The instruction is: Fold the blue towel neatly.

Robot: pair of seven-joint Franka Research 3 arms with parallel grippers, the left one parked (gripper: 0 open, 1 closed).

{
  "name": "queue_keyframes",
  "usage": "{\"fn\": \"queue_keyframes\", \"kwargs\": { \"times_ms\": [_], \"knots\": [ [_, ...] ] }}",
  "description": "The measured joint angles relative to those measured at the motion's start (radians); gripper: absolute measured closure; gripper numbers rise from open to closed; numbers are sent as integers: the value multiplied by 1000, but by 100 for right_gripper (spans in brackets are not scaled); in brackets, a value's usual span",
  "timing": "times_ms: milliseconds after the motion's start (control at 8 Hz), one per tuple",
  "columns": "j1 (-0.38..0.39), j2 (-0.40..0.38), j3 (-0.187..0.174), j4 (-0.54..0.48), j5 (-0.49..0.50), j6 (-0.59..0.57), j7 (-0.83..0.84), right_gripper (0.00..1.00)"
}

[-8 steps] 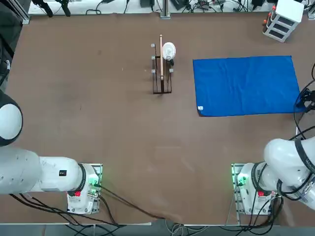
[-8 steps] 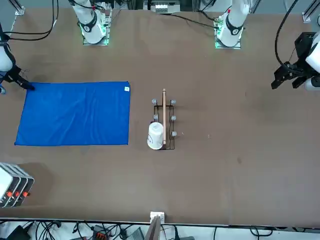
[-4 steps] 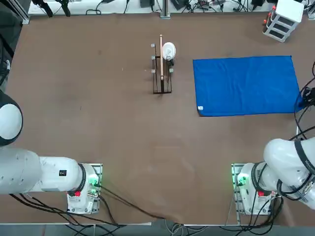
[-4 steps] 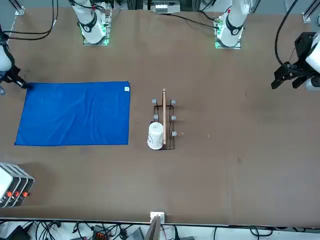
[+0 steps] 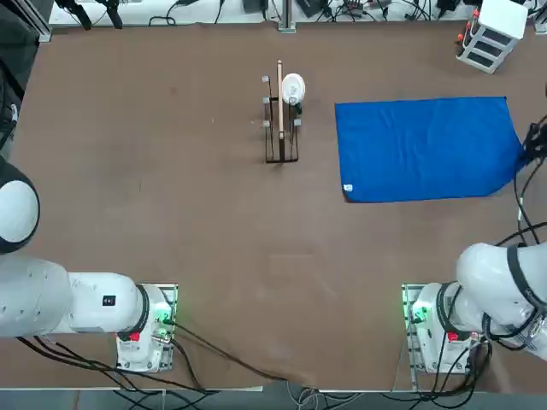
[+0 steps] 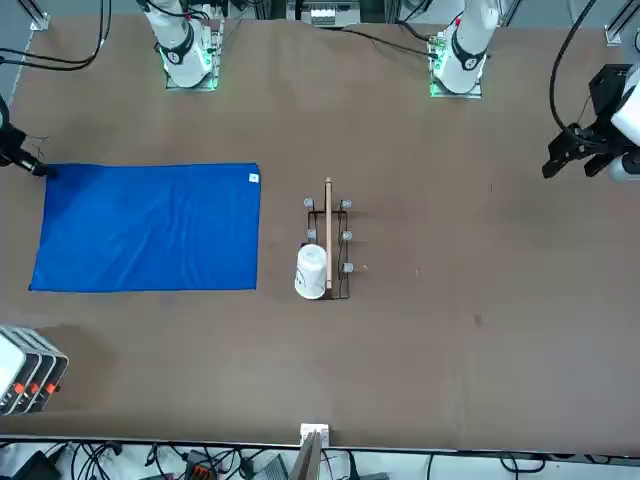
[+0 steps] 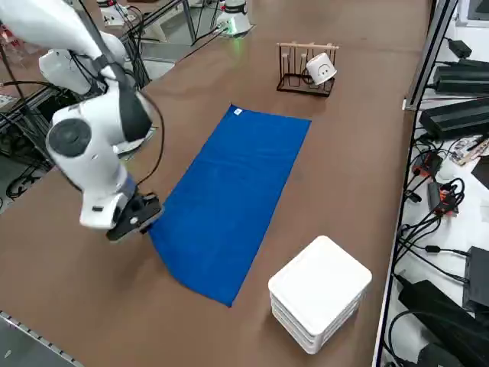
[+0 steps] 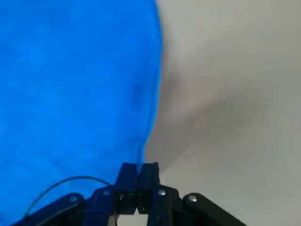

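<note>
Your blue towel (image 5: 426,149) lies spread flat on the table's (image 5: 171,171) far right part, tag corner toward the mug rack (image 5: 280,115). The right gripper (image 8: 138,175) has its fingers pinched together on the towel's near-right corner, which is lifted a little off the table. That hold is only a thin edge, so it could slip out mid-fold. Dragging low may bunch the cloth or skew the whole towel, giving you misaligned edges.

Robotics lab: big brown surface (image 5: 171,188), arm bases with green lights (image 5: 162,320) bolted on, cable bundles (image 7: 439,199) and black power units (image 7: 458,115) alongside, metal framing (image 7: 428,46).
</note>
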State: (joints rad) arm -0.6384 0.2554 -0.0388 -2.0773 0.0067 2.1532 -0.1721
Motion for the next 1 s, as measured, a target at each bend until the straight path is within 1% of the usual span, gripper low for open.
{"fn": "queue_keyframes", "kwargs": {
  "times_ms": [250,500,625,1000],
  "knots": [
    [138,-42,4,0,1,-67,137,98],
    [247,-69,7,0,9,-131,228,98],
    [288,-77,8,1,36,-158,259,98],
    [384,-80,9,5,174,-217,295,98]
  ]
}}
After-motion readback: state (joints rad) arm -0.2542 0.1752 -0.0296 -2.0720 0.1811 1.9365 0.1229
